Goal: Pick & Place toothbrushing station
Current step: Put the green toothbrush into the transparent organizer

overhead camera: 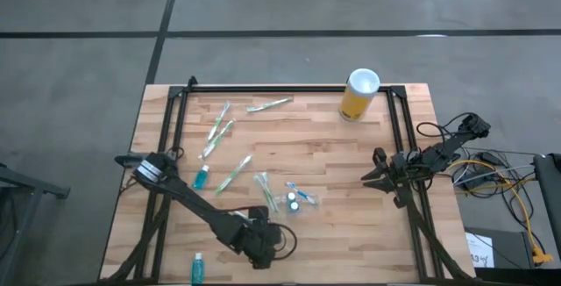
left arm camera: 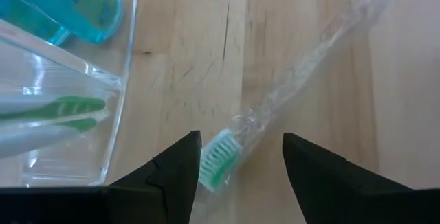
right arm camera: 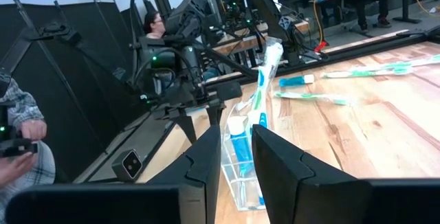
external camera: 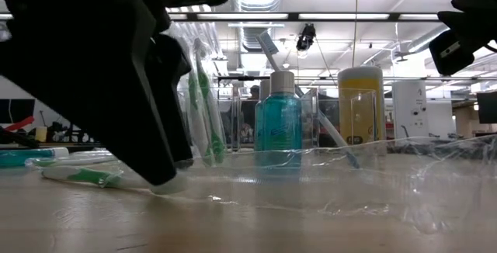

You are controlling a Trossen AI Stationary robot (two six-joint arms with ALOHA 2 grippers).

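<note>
your left gripper [left arm camera: 237, 172] hangs low by the near table edge with its jaws spread, straddling the wrapped green-bristled toothbrush [left arm camera: 223, 163] lying just beside the clear cup [overhead camera: 296, 201] (which already holds brushes and two teal bottles). you look to be at the pick: sink, then close on the handle. your right gripper [overhead camera: 379, 176] waits, parted and empty, at the right edge.

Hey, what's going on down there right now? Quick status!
Left gripper open, straddling a wrapped green toothbrush on the table. Right gripper waiting at right edge, empty. Clear cup already holds brushes and two teal bottles. Nothing blocking.
</note>
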